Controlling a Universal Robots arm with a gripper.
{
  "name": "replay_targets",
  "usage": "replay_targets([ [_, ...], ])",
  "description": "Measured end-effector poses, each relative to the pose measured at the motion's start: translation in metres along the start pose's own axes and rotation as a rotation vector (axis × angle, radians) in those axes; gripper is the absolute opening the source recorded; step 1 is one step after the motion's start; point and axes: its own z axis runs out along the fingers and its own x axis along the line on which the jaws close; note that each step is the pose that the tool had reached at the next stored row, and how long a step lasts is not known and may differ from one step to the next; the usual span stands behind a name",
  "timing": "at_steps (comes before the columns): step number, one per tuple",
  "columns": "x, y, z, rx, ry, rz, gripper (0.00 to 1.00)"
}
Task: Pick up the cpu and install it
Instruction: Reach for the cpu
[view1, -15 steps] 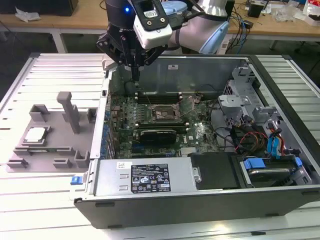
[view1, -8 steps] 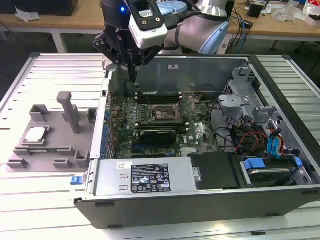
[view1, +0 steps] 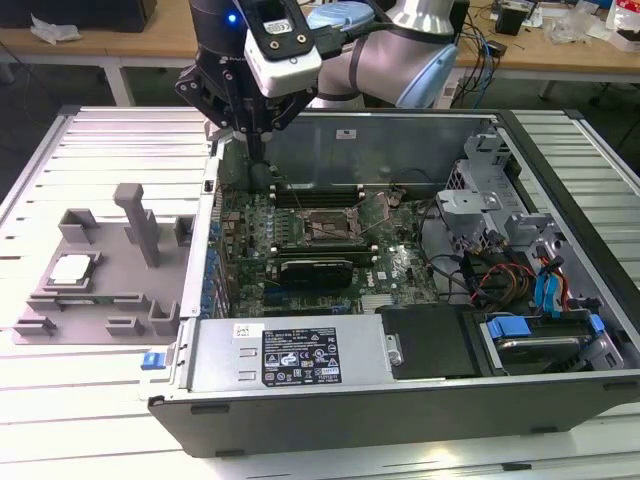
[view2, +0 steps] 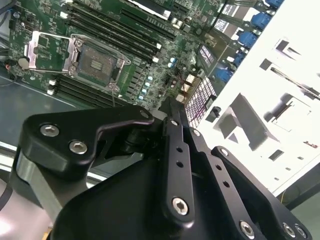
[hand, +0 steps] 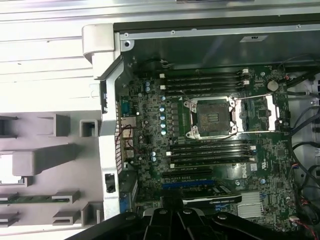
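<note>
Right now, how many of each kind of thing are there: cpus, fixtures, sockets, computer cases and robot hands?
grey fixture: 1
cpu: 1, lying on the fixture
computer case: 1, open
socket: 1, open and empty, inside the case
hand: 1, over the case, holding nothing
Total: 5
</note>
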Motion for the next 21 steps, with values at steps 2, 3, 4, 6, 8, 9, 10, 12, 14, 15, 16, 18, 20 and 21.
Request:
replay_targets([
  [2, 0.0053, -0.0003, -0.0001, 0.0000, -0.0001, 0.000, 0.11],
  [3, 0.0078, -0.0005, -0.0002, 0.0000, -0.0002, 0.000, 0.11],
  [4, 0.0120, -0.0007, -0.0003, 0.0000, -0.0003, 0.000, 0.11],
  [6, 0.0170, -0.0008, -0.0004, -0.0001, -0.0003, 0.000, 0.11],
  [8, 0.0213, -0.0010, -0.0005, 0.0000, -0.0003, 0.000, 0.11],
  [9, 0.0237, -0.0011, -0.0006, 0.0000, -0.0003, 0.000, 0.11],
  [10, 0.0262, -0.0013, -0.0007, 0.0000, -0.0003, 0.000, 0.11],
  [12, 0.0320, -0.0015, -0.0008, 0.0000, -0.0005, 0.000, 0.11],
  [14, 0.0386, -0.0014, -0.0010, 0.0000, -0.0005, 0.000, 0.11],
  [15, 0.0410, -0.0013, -0.0010, 0.0000, -0.0005, 0.000, 0.11],
  [16, 0.0442, -0.0011, -0.0011, 0.0000, -0.0005, 0.000, 0.11],
  [18, 0.0472, -0.0010, -0.0011, 0.0000, -0.0005, 0.000, 0.11],
  [20, 0.0527, -0.0007, -0.0013, 0.0000, -0.0005, 0.000, 0.11],
  [21, 0.0551, -0.0007, -0.0013, 0.0000, -0.0005, 0.000, 0.11],
])
